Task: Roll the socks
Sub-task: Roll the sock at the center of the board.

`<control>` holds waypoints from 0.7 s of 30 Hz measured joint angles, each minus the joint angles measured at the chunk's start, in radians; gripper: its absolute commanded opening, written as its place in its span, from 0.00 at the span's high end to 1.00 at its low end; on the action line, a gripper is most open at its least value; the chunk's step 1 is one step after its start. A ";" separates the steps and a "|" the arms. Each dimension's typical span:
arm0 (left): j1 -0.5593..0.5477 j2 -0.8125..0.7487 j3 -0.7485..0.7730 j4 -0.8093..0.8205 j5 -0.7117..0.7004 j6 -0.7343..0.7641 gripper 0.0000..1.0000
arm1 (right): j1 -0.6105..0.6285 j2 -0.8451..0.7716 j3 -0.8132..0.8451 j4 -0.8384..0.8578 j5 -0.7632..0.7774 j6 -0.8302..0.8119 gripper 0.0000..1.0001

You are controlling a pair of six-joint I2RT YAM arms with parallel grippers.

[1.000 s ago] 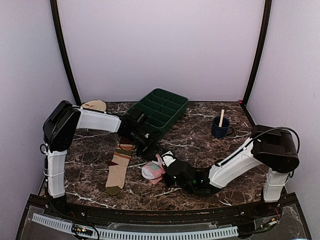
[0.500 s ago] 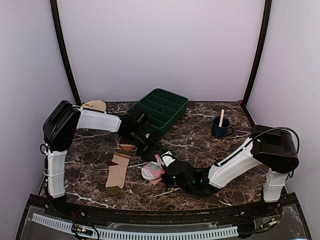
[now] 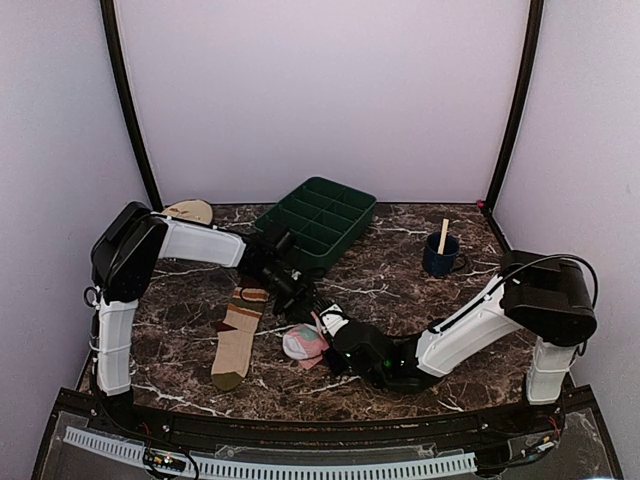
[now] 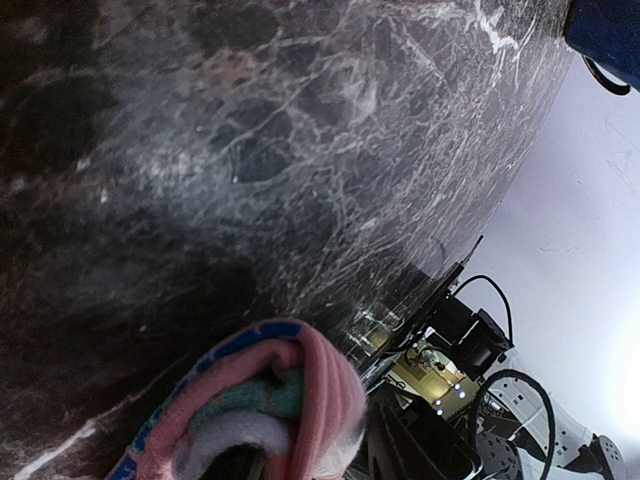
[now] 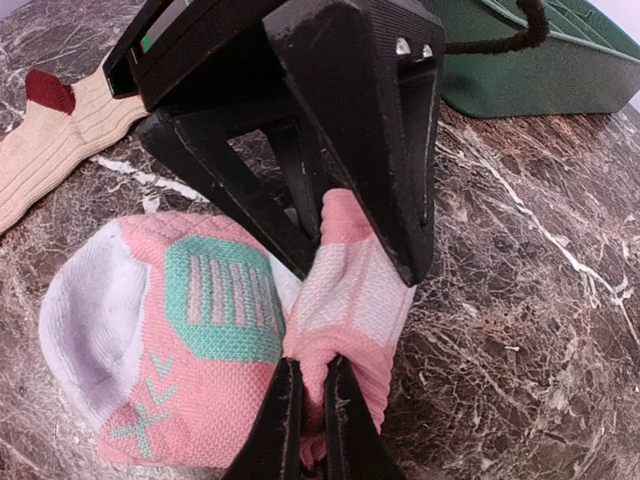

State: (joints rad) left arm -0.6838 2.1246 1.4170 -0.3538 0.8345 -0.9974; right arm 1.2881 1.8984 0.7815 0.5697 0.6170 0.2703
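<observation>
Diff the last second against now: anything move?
Small shifts only. The left arm leaned slightly right, its left gripper at the cuff of the pink sock. The right gripper crept slightly left, clamped on that sock. Pink sock, striped sock, green tray and blue mug stayed put.

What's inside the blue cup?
A wooden stick pokes out of the blue cup. Its wall hides the bottom, so anything else inside is unseen.
</observation>
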 measured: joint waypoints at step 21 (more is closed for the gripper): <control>-0.019 0.017 -0.052 0.119 0.011 0.023 1.00 | 0.000 -0.002 0.000 -0.058 -0.015 0.024 0.79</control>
State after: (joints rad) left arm -0.7029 2.1418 1.3651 -0.2348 0.8452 -0.9741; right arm 1.2884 1.8961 0.7815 0.5121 0.6018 0.2943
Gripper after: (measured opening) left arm 0.055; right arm 0.088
